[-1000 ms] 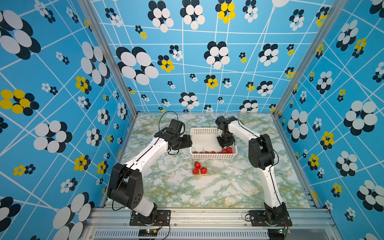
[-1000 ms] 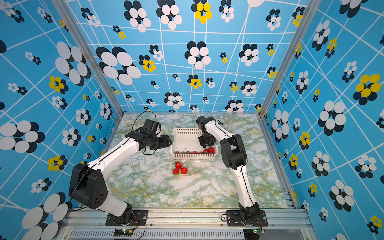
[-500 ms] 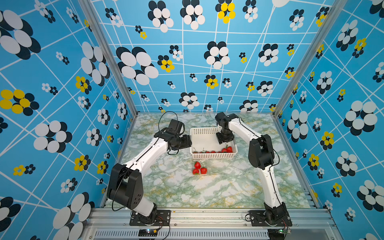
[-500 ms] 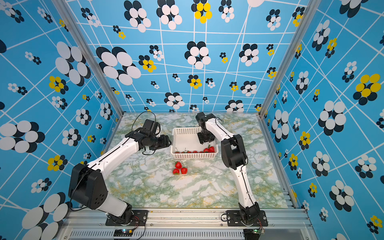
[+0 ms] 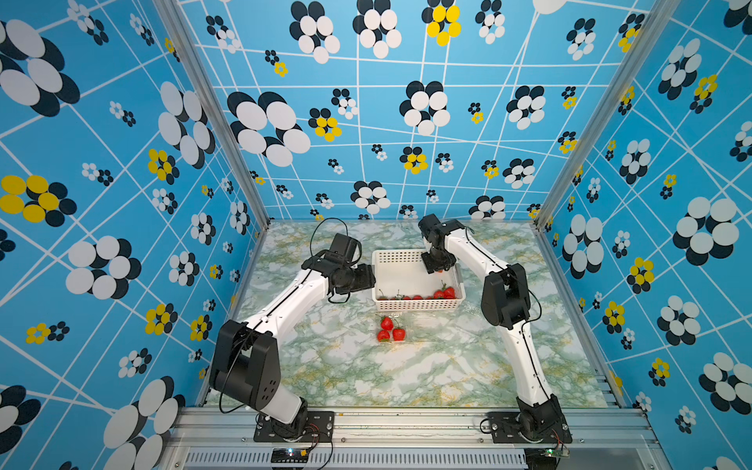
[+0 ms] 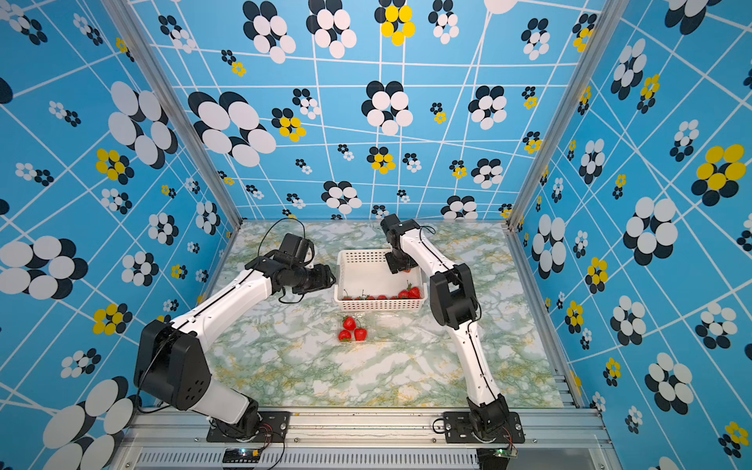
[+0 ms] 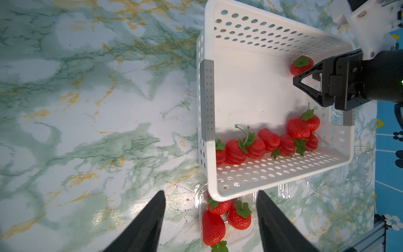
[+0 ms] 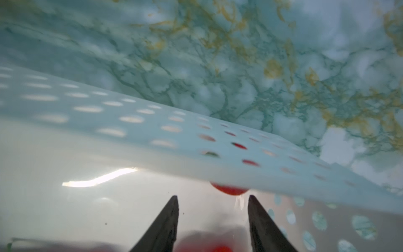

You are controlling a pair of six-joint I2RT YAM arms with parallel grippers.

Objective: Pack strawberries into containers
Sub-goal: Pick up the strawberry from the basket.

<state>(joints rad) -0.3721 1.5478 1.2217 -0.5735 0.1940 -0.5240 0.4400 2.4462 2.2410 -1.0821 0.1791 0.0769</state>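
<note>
Right claw [image 8: 212, 197] just spread wider by the lone strawberry [image 7: 302, 65] in the basket's [image 5: 390, 260] upper-right corner, pick looked close; left claw [image 7: 210, 192] still open.

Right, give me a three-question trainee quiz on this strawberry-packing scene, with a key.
1. How many strawberries lie in the clear container just outside the white basket?
2. True or false: the left gripper is shut on a strawberry.
3. Where is the right gripper? A) inside the white basket B) over the clear container C) beyond the basket's far wall

Key: 1. three; 2. false, its jaws stand open and empty; 3. A.
</note>
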